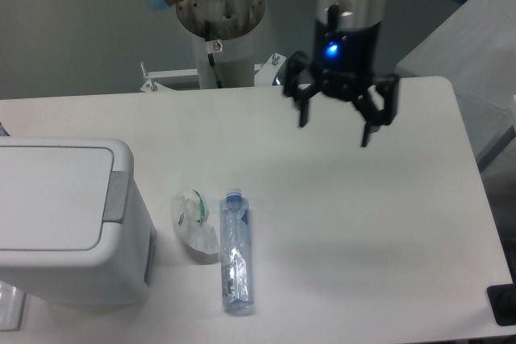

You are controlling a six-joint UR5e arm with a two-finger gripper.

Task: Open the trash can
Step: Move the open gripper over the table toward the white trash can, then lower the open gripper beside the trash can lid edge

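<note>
**Trash can closed; pincer not yet at the push tab**

Fixed camera. The large boxy white plastic trash can [68,223] stands at the left edge of the white counter [363,223], toward the near side. Its flat inset lid [48,195] lies level and closed, and the grey push tab [118,196] sits on the lid's right edge, facing the middle of the counter.

The black two-finger pincer [334,125] hangs above the far right part of the counter, well apart from the trash can. It is released, fingers spread, grasping nothing.

Just beside the trash can's right side lie a crumpled clear plastic wrapper [193,215] and a clear plastic bottle with a blue cap [235,251], lying on its side. Neither touches the can, as far as can be told.

Judgement: the task stands at its opening step, the approach. The next move calls for travel leftward and toward the near side, then a descent onto the grey tab, with a fingertip pressing it down. The bottle and wrapper lie close to that path and should be passed over.
</note>
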